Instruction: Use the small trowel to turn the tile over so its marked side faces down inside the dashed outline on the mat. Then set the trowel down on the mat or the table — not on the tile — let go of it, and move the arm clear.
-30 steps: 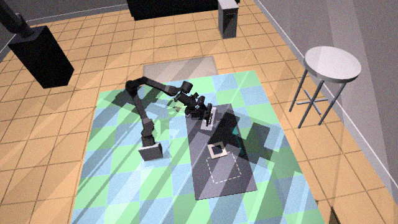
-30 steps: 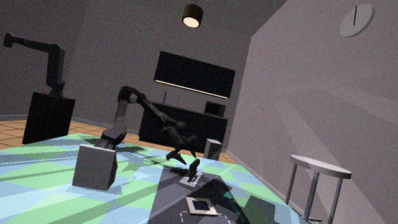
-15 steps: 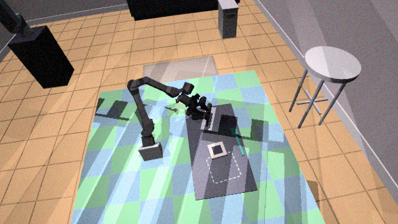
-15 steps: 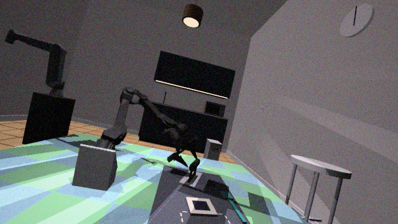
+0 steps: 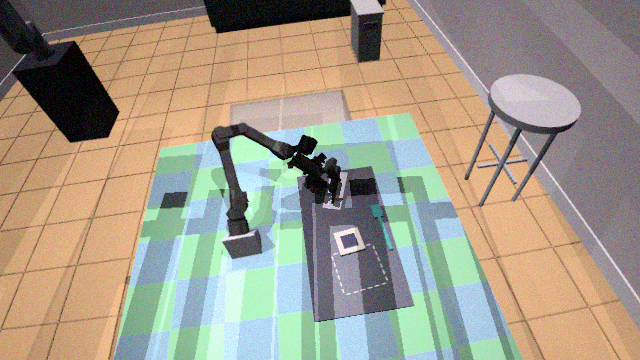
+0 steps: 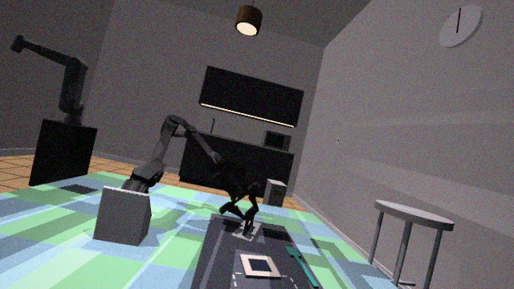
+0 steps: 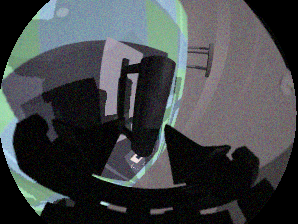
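Note:
The small trowel's light flat plate (image 5: 343, 183) (image 6: 255, 229) (image 7: 114, 75) lies at the mat's far end, with a thick dark handle (image 7: 156, 95) on a bracket above it. My gripper (image 5: 327, 185) (image 7: 145, 123) is low over the trowel, part-way open, with its fingers on either side of the handle's near end; finger contact is hard to judge. The tile (image 5: 349, 241) (image 6: 259, 265) (image 7: 136, 158) lies flat, its dark square mark facing up, mostly above the dashed outline (image 5: 347, 294) and overlapping its top left edge.
A teal spatula-like tool (image 5: 384, 230) (image 6: 305, 270) lies along the mat's right side. The grey mat (image 5: 322, 300) lies on a checkered green and blue surface. A dark patch (image 5: 362, 186) shows right of the trowel. A round stool (image 5: 535, 102) (image 6: 414, 214) stands farther right.

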Robot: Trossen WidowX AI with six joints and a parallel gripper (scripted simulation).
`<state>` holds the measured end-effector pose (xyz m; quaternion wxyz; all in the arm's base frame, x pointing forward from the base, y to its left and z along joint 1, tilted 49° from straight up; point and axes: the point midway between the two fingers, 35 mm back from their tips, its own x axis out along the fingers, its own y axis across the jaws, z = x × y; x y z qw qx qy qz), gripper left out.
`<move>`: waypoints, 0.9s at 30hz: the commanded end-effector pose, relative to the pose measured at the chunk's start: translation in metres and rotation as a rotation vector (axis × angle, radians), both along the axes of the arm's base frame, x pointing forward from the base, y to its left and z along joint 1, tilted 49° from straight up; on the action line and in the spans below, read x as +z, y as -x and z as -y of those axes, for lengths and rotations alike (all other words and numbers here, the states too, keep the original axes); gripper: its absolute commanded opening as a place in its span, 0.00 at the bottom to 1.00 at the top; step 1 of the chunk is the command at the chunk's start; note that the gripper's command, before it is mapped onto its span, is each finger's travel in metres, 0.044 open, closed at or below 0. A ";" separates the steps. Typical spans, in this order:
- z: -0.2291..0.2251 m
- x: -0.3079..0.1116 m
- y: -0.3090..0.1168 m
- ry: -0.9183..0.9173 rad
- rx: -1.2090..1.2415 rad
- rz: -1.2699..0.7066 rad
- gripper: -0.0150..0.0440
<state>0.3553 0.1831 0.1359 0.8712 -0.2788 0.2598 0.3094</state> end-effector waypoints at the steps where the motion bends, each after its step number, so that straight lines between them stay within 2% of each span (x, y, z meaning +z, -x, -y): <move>1: -0.003 -0.005 -0.006 0.004 -0.003 0.002 0.76; 12: -0.008 -0.015 -0.016 0.003 -0.005 0.002 0.76; 18: -0.008 -0.015 -0.016 0.003 -0.005 0.002 0.50; 27: -0.008 -0.015 -0.016 0.003 -0.005 0.002 0.39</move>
